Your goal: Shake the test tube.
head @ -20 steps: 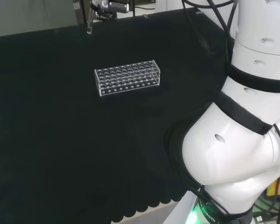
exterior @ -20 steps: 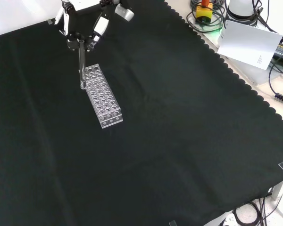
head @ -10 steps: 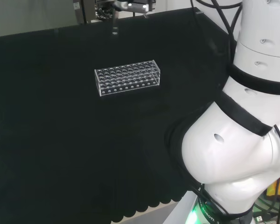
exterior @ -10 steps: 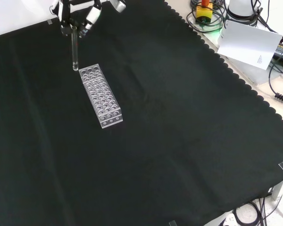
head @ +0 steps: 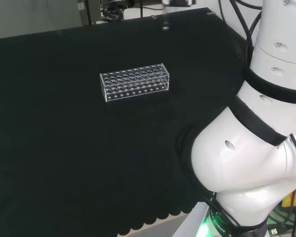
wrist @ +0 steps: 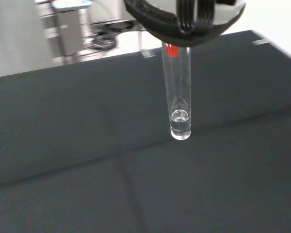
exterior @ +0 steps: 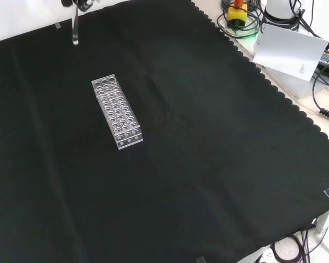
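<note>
The hand [wrist: 184, 19] grips the test tube [wrist: 179, 97] by its top; the tube hangs upright below it, clear of the cloth [exterior: 208, 153]; the rack [exterior: 116, 111] stands well below; lifting looks done, shaking apparently remains or is underway.

Robot hand [exterior: 77, 3] mostly cut off by front view's top edge; finger state unreadable. Test tube [wrist: 180, 92] top hidden behind blurred hand part, possibly red-marked.

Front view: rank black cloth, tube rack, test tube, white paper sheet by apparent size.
1. Black cloth, by far the largest.
2. White paper sheet.
3. Tube rack, somewhat smaller than the sheet.
4. Test tube, a thin sliver; it hangs above the cloth, so its rank is only apparent.
</note>
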